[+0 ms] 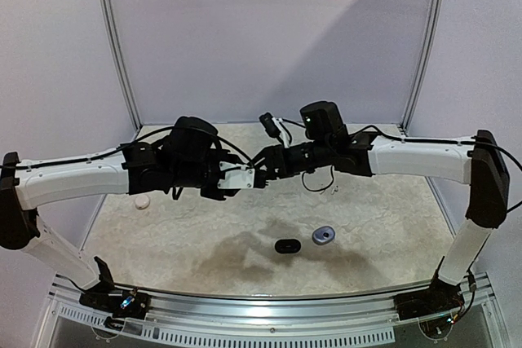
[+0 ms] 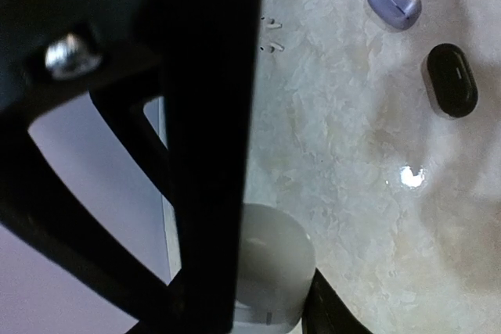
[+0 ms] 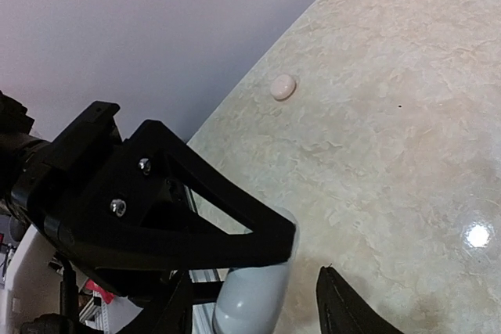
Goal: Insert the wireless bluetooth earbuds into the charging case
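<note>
Two tiny pale earbuds [image 2: 271, 22] lie one above the other on the table [image 1: 383, 201] in the left wrist view. They sit at about nine o'clock from a bluish case [image 2: 394, 1] and are too small to make out in any detail. At five o'clock from the bluish case lies a black case [image 2: 452, 80], apart from it.

One white charging case [image 2: 270, 267] is up off the table, pinched between the fingers of the left gripper [image 1: 241, 177]. It is well away from the earbuds and its lid cannot be seen. In the overhead view this held case hangs above the middle of the table, where the two arms meet.

The right gripper [image 1: 263, 170] faces it from three o'clock. In the right wrist view its fingers stand spread on either side of the white case, with a clear gap showing between one finger [image 3: 344, 307] and the case wall.

On the table, the black and bluish cases lie at about five o'clock from the held case. A small round white case [image 3: 282, 87] rests near the left edge, at about nine o'clock.
</note>
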Robot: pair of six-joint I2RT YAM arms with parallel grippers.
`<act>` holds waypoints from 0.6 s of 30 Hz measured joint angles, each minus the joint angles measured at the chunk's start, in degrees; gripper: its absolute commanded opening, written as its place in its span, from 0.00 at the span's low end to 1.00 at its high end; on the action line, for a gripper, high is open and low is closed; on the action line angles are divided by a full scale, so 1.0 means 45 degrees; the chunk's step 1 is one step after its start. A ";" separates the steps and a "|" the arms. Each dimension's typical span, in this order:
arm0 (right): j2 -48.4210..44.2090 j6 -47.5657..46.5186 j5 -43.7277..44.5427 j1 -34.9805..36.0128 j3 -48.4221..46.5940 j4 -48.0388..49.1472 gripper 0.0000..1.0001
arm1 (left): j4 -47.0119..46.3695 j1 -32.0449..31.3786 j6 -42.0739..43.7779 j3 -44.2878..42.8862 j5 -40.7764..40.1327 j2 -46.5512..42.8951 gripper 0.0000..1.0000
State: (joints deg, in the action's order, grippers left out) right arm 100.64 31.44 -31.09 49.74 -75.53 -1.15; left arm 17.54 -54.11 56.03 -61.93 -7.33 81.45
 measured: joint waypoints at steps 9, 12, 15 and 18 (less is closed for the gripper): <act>0.0661 0.0427 -0.0335 0.0136 -0.0544 -0.0325 0.00 | -0.0170 -0.0024 -0.0107 0.0185 -0.0379 -0.0029 0.03; 0.0729 0.0316 -0.0248 0.0136 -0.0855 -0.0816 0.00 | -0.0423 -0.0058 -0.0287 0.0321 -0.0563 -0.0073 0.50; 0.0733 -0.0063 -0.0185 0.0136 -0.1171 -0.1263 0.00 | -0.0826 -0.0078 -0.0627 0.0583 -0.0743 -0.0291 0.92; 0.0729 -0.0447 -0.0097 0.0092 -0.1413 -0.1530 0.00 | -0.1122 -0.0078 -0.1205 0.0918 -0.0986 -0.0777 0.99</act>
State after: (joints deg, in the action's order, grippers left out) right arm 103.92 29.43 -31.53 50.15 -81.89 -8.03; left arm 12.49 -54.46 50.61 -57.80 -11.77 77.95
